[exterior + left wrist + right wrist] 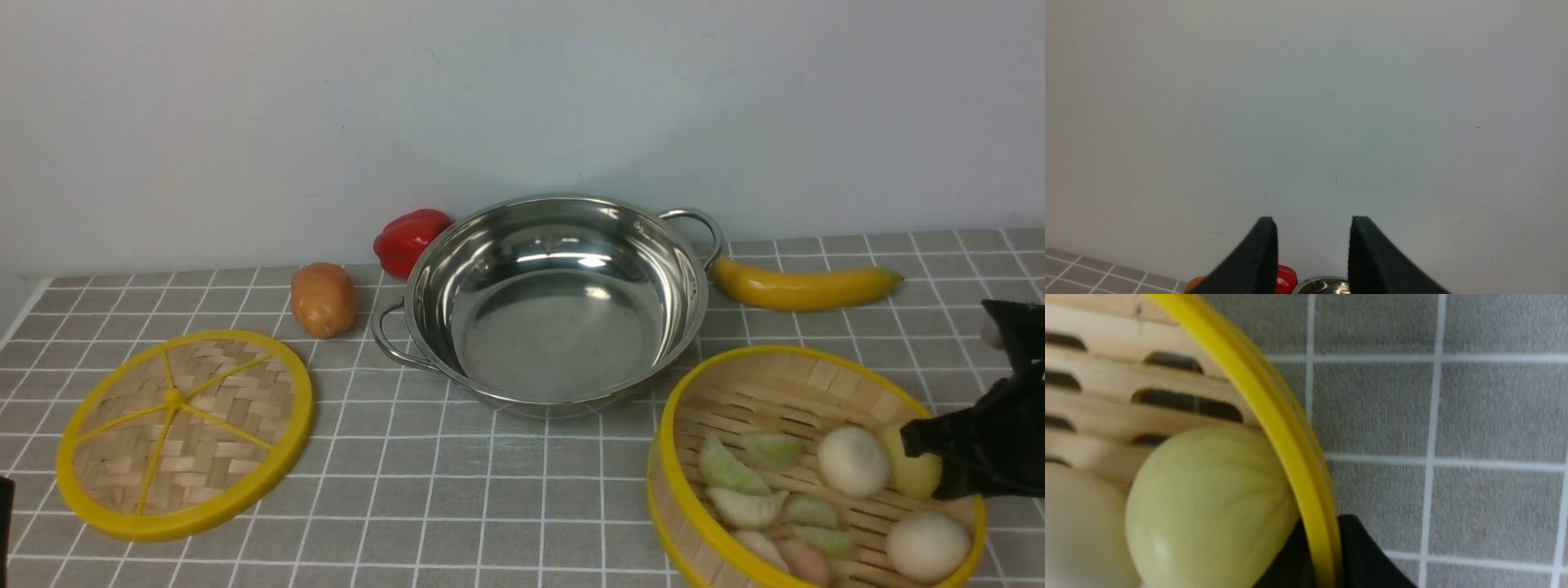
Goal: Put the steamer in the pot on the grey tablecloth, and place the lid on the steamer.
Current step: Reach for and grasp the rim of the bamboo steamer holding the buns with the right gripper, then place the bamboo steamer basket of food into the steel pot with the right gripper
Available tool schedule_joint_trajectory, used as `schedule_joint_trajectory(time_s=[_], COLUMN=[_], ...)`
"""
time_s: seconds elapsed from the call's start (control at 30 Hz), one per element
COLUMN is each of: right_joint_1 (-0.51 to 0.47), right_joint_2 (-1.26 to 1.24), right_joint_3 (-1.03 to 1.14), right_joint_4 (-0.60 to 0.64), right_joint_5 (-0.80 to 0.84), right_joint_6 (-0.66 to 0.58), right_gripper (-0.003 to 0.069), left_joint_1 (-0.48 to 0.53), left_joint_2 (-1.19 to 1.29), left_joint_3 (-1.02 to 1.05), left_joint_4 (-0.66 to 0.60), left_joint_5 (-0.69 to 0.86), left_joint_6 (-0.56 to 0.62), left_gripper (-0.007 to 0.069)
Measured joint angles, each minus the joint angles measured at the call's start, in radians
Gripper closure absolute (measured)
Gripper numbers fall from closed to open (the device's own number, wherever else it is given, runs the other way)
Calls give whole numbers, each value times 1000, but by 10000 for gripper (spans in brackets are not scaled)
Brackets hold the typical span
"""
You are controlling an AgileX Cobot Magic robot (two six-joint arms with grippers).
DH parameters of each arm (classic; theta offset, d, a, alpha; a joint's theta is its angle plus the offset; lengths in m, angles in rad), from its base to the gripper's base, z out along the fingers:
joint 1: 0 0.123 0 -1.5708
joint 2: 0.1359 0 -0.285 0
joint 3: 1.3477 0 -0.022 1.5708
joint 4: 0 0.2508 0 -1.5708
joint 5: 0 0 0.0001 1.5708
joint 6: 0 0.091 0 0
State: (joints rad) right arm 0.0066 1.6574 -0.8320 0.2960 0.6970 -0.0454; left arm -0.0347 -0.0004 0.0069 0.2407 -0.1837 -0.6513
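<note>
The steamer (804, 371), holding buns and dumplings, stands at the front right of the grey tablecloth (490, 490). My right gripper (914, 441) is shut on its right rim. In the right wrist view (1326, 539) one finger is inside and one outside the yellow rim (1274, 412), next to a pale green bun (1208, 502). The empty pot (563, 327) sits in the middle at the back. The lid (184, 433) lies flat at the front left. My left gripper (1313, 222) is open and empty, raised and facing the wall.
A potato (323, 299) and a red pepper (411, 238) lie left of the pot. A banana (804, 286) lies to its right, behind the steamer. A white wall closes the back. The cloth's left edge is at the far left.
</note>
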Motion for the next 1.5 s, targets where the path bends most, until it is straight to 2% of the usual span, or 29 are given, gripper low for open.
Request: schedule_joint_trajectory(time_s=[0.1, 0.33, 0.57, 0.63, 0.77, 0.8, 0.93, 0.97, 1.1, 1.3, 1.5], right_joint_1=[0, 6, 149, 232, 313, 343, 387, 387, 394, 394, 394], right_joint_2=[-26, -103, -25, 76, 228, 305, 514, 524, 698, 757, 801], right_joint_3=[-44, -288, -591, -740, -923, -1023, -1269, -1269, -1515, -1623, -1630], right_joint_4=[-42, -31, -46, -68, -127, -161, -223, -224, -208, -196, -265], right_joint_5=[115, 350, 417, 431, 470, 506, 551, 551, 553, 551, 556], right_joint_6=[-1, 0, 69, 124, 173, 194, 214, 215, 228, 250, 250], right_gripper=[599, 599, 599, 599, 599, 599, 599, 599, 599, 599, 599], left_joint_1=[0, 0, 0, 0, 0, 0, 0, 0, 0, 0, 0], left_joint_2=[0, 0, 0, 0, 0, 0, 0, 0, 0, 0, 0], left_joint_3=[0, 0, 0, 0, 0, 0, 0, 0, 0, 0, 0], left_joint_4=[0, 2, 2, 2, 2, 2, 2, 2, 2, 3, 3], left_joint_5=[0, 0, 0, 0, 0, 0, 1, 1, 40, 79, 82], left_joint_6=[0, 0, 0, 0, 4, 7, 7, 7, 8, 8, 8], left_gripper=[382, 382, 382, 382, 382, 382, 382, 382, 382, 382, 382])
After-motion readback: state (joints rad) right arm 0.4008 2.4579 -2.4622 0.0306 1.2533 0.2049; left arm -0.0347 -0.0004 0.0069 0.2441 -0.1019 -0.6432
